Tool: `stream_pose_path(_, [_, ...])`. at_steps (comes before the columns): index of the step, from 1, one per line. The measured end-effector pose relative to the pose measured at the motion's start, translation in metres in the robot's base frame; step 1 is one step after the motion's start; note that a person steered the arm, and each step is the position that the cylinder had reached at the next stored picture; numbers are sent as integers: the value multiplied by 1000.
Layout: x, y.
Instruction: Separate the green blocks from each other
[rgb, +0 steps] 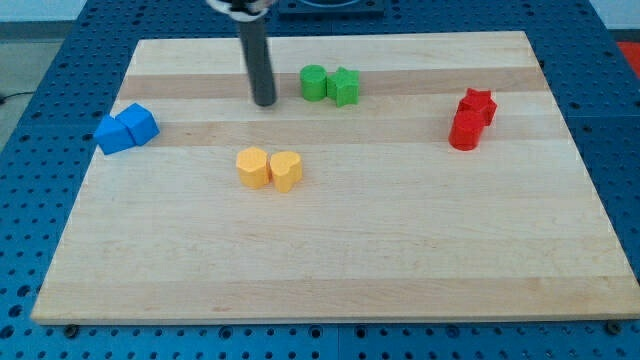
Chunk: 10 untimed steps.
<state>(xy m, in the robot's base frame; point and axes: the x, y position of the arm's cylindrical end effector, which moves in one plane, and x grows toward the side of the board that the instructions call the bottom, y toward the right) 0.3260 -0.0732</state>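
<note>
A green cylinder block (314, 82) and a green star block (345, 87) stand touching each other near the view's top, a little left of the middle of the wooden board (400, 250). The cylinder is on the left, the star on the right. My tip (265, 102) is the lower end of the dark rod. It rests on the board just to the left of the green cylinder, with a small gap between them.
Two blue blocks (127, 128) touch at the board's left edge. Two yellow blocks (269, 169) touch below my tip. A red star (479, 104) and a red cylinder (465, 131) touch at the right.
</note>
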Motion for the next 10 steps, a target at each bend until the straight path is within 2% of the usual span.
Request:
stream_pose_path(3, [-30,83])
stream_pose_path(4, [-29,79])
stream_pose_path(6, [-18,111])
stream_pose_path(7, [-37,162])
stream_pose_path(8, [-64,189])
stream_pose_path(9, [-61,193])
stream_pose_path(10, [-38,181])
